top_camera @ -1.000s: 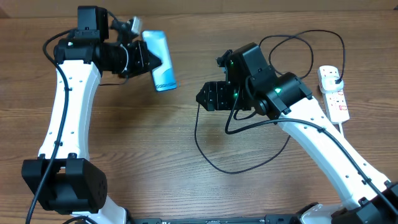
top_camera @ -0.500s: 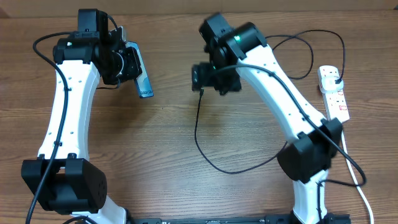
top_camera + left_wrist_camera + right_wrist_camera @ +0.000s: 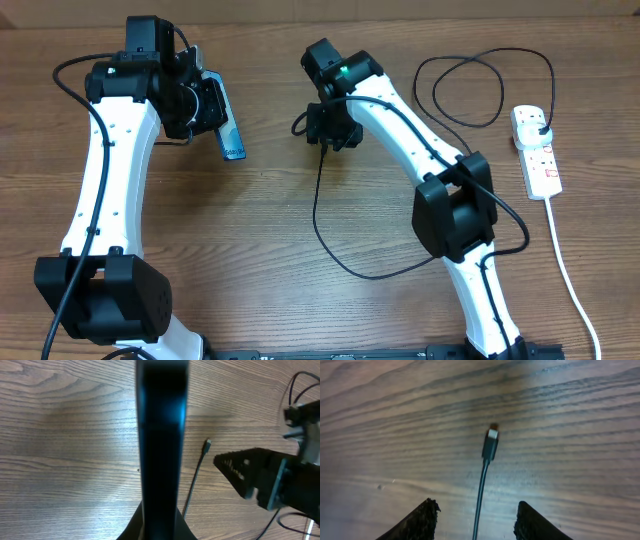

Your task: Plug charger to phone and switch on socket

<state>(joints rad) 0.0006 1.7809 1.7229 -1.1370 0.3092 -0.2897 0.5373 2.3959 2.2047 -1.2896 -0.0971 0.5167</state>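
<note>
Phone raised, connector not yet picked up.
Our left pincer pinches the phone on edge above the tabletop. Our right pincer hangs spread over the charger, whose connector tip lies at the phone's 3 o'clock. We judge that plugging in and switching the socket, far out at 3 o'clock, are both left to do.
</note>
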